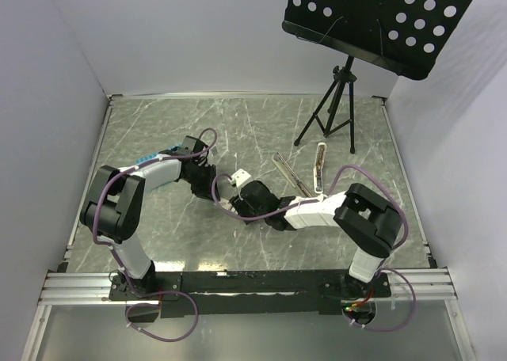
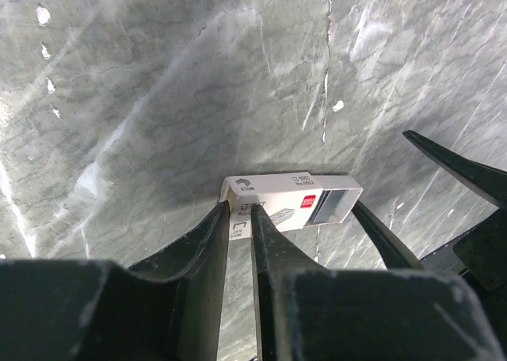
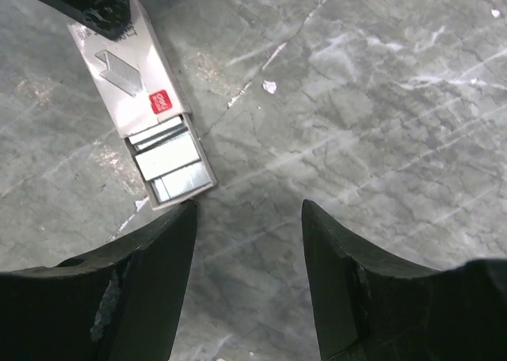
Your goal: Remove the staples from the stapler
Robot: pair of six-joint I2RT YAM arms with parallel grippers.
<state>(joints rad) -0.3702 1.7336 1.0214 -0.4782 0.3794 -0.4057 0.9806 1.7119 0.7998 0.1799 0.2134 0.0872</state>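
Observation:
The stapler (image 1: pixel 320 165) lies swung open at the right of the middle, its white body apart from its silvery metal arm (image 1: pixel 283 171). The staples are too small to make out there. A small white box (image 2: pixel 289 199) with a red logo sits on the table, and its drawer (image 3: pixel 176 167) is slid partly out, showing silvery strips. My left gripper (image 2: pixel 238 222) is nearly shut at the closed end of this box. My right gripper (image 3: pixel 249 207) is open, with only bare table between its fingers. Its left fingertip (image 3: pixel 178 218) sits right at the drawer's open end.
A black tripod (image 1: pixel 337 108) stands on the far right of the grey marbled table (image 1: pixel 158 123), carrying a perforated black music desk (image 1: pixel 380 20). White walls close in the table on the left, back and right. The stapler lies just right of both grippers.

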